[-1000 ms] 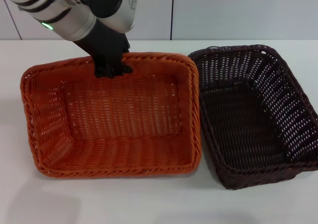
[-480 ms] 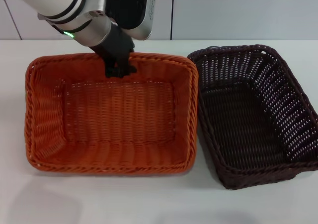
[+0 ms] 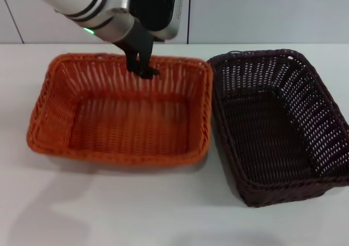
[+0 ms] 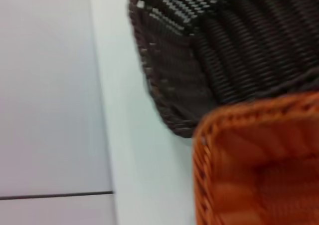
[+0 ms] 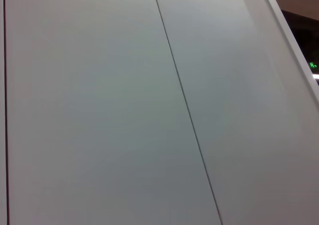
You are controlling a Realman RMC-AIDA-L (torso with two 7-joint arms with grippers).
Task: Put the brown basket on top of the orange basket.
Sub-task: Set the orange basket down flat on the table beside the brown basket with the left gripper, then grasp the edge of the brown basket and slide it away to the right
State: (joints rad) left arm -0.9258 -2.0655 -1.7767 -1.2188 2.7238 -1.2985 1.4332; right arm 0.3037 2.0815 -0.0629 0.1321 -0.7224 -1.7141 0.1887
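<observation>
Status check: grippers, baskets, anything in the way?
Left gripper letting go of orange basket far rim. Right gripper not in view. Brown basket on table beside it, unstacked. Nothing blocking.

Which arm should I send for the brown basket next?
Probably the right. The left hand is still letting go of the far rim of the orange basket. The brown basket sits on the robot's right side, untouched. The right arm is out of view, its wrist camera seeing only wall.
</observation>
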